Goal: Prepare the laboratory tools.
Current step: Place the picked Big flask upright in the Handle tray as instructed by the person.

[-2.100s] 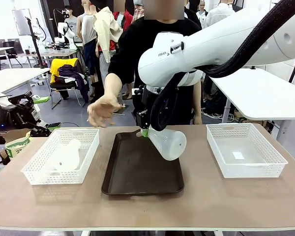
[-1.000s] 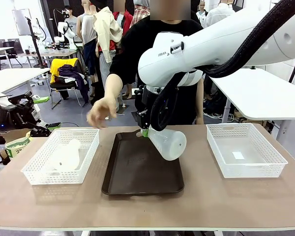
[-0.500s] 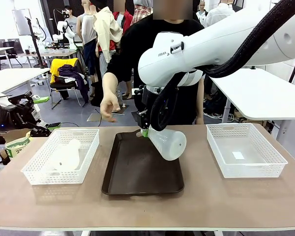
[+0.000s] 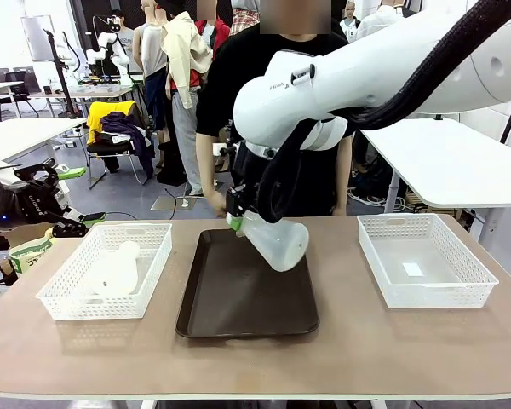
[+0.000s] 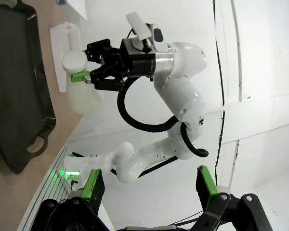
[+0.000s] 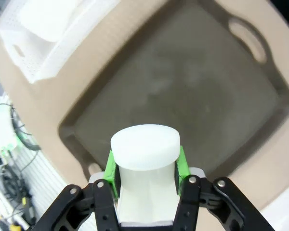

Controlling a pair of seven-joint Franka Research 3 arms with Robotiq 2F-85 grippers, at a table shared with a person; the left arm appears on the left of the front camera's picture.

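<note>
A frosted white flask [image 4: 278,243] hangs tilted over the dark brown tray [image 4: 238,311], base pointing down and to the right. My right gripper [image 4: 235,223] is shut on its neck. In the right wrist view the green pads [image 6: 111,166] clamp the flask's neck [image 6: 144,144] above the tray [image 6: 183,91]. A second flask [image 4: 115,268] lies on its side in the left white basket [image 4: 64,302]. My left gripper [image 5: 149,187] is open and holds nothing. Its view looks at the right arm holding the flask [image 5: 79,84].
A white mesh basket [image 4: 456,285] stands at the right of the table. A person stands behind the far edge, one hand [image 4: 213,200] hanging just behind the tray's far left corner. Bare tabletop lies in front of the tray.
My right gripper has carried the flask slightly left and up over the tray. The person's raised hand has dropped and drawn back toward the body.
</note>
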